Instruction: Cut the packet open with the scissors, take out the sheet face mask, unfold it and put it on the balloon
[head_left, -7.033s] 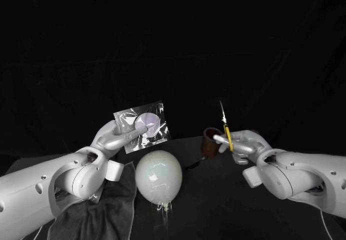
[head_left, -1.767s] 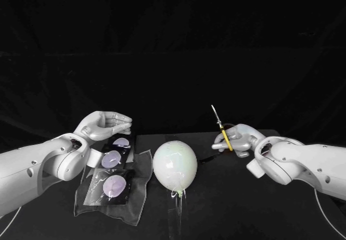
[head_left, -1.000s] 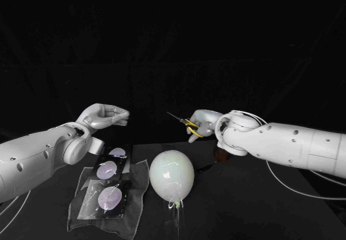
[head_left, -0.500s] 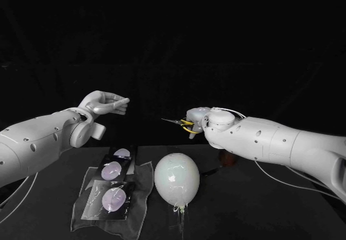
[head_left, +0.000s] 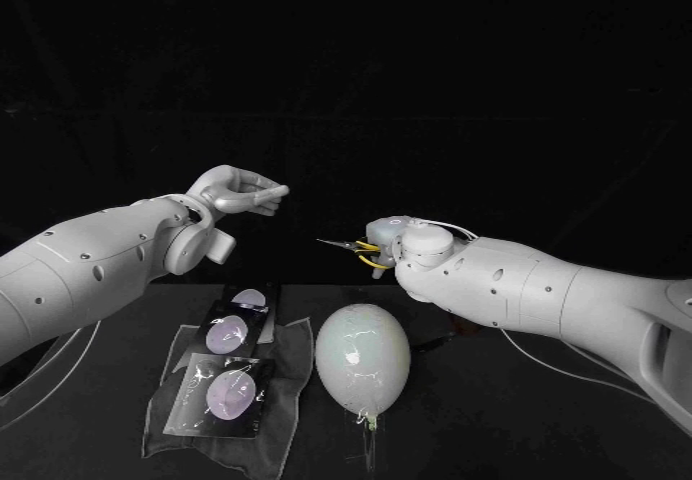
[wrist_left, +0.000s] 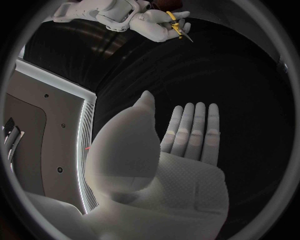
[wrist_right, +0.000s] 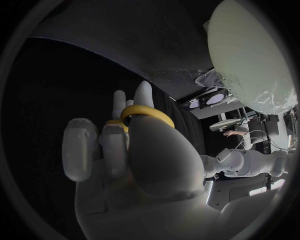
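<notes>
Now lower, the left hand (head_left: 240, 192) is held empty, fingers straight; scissors (head_left: 352, 246) are gripped by the right hand (head_left: 397, 238); packets (head_left: 227, 385) seem uncut, balloon (head_left: 364, 352) bare.

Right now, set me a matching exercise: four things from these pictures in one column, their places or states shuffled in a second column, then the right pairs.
1. balloon
2. scissors
3. packets
4. left hand

A. in the air, holding nothing
B. held in the right hand, above the table
C. lying flat beside the balloon
D. pale, egg-shaped, resting on the table

Pairs: 1-D, 2-B, 3-C, 4-A.
</notes>
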